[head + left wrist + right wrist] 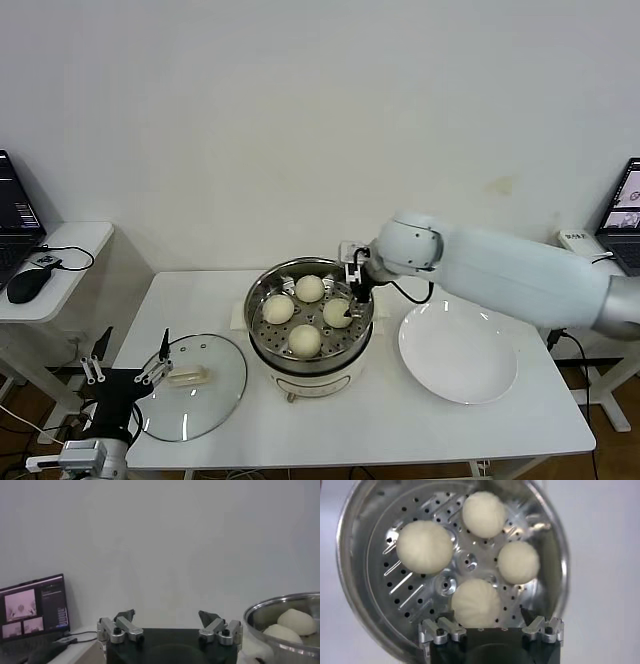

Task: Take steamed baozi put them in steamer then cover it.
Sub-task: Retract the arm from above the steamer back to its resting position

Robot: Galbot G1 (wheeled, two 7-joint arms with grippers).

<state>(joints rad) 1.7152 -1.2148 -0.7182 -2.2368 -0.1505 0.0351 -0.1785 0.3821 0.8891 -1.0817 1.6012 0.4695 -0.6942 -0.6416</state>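
White wall behind the table [400, 420], all four baozi [475, 601] sit in the steamer [310, 345], the right end effector [350, 298] spread apart above one, while the cover [192, 386] lies beside the parked, open left end effector [126, 373].

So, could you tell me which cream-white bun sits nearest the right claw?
The round cream-white bun on the steamer's right side, directly beneath the open right claw; the other three lie farther left.
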